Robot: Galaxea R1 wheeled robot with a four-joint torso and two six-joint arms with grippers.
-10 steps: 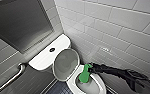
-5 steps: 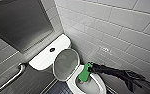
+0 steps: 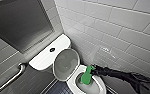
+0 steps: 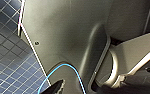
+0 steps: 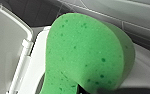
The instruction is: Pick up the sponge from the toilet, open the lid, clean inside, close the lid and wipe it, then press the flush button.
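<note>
No legible text, no labels, brands, numbers or signs on any surface

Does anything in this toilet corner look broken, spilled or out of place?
Nothing stands out. The white oval plastic lid stands raised toward the white tank, and the right gripper holds the bright green soft sponge in the white bowl.

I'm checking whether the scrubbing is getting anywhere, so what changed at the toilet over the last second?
Very little. The right gripper, shut on the sponge, seems to have dipped slightly lower into the bowl. The lid stays raised against the tank, the flush button is untouched, and the sponge is still held.
</note>
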